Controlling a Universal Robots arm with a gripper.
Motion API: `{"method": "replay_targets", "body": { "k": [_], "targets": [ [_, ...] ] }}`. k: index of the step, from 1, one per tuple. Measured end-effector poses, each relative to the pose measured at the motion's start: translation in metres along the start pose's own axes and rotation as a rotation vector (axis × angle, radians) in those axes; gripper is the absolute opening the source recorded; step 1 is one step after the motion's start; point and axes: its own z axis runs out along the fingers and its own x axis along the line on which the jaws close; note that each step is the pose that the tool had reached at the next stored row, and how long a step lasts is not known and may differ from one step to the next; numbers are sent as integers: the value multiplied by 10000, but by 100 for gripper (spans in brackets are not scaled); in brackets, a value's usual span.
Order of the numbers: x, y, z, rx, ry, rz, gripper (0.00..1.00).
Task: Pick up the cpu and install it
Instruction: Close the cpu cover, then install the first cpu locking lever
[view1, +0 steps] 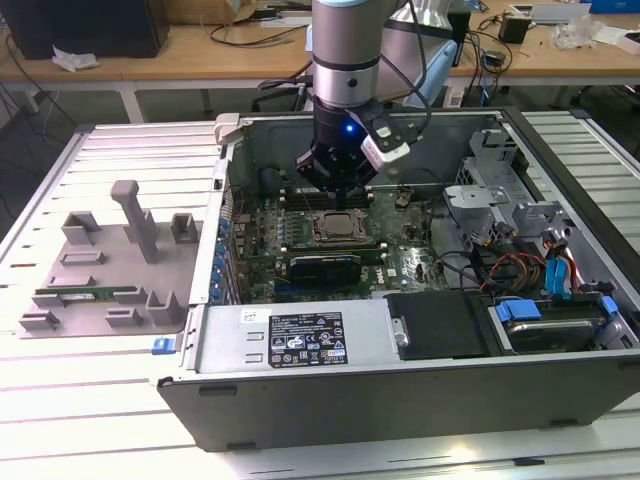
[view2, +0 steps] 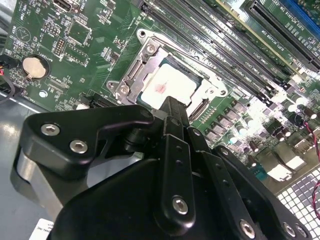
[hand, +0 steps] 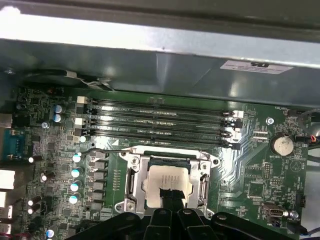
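The cpu (hand: 167, 181) lies flat inside the socket frame (hand: 131, 180) on the green motherboard (hand: 250, 185), its silver top face up and seen in both wrist views (view2: 167, 85); the gripper (hand: 170, 196) hangs directly over it, its tips apparently pressed together above the chip's near edge and pinching nothing; whether they touch the metal cannot be told. Judged from this, the pick-up and placing look done, and seating is the part in hand; whether the frame is latched over the chip cannot be made out. In the exterior view the arm reaches straight down, the gripper (view1: 335, 185) inside an open computer case (view1: 300, 390) lying on its side; four memory slots (hand: 160, 122) run just beside the socket and a coin battery (hand: 281, 145) sits well apart from it. The case rests on a pale slatted table (view1: 100, 420); on the exterior view's left a grey fixture tray (view1: 100, 260) carries a green memory stick (view1: 85, 295); wooden workbenches (view1: 180, 50) strewn with cables and small items line the room behind.
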Motion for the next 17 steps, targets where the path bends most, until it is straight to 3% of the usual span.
{"method": "replay_targets", "body": {
  "k": [8, 17],
  "targets": [
    [0, 0, -4, 0, 1, -1, 11],
    [91, 7, -5, 0, 0, -1, 11]
  ]
}}
